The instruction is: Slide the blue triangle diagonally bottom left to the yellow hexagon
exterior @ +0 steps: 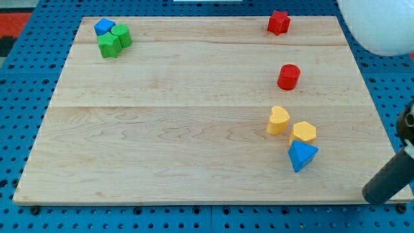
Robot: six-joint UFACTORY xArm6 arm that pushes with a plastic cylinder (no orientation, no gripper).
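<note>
The blue triangle (302,156) lies at the board's lower right. It touches the lower edge of the yellow hexagon (303,132), sitting just below it. A yellow heart (278,120) lies next to the hexagon, to its upper left. My tip (369,192) is the end of the dark rod that comes in from the view's right edge. It sits near the board's bottom right corner, well to the right of the blue triangle and lower, apart from every block.
A red cylinder (288,76) and a red star (279,22) lie above the yellow blocks. At the top left a blue block (103,27) touches two green blocks (114,40). A white round object (381,26) fills the top right corner.
</note>
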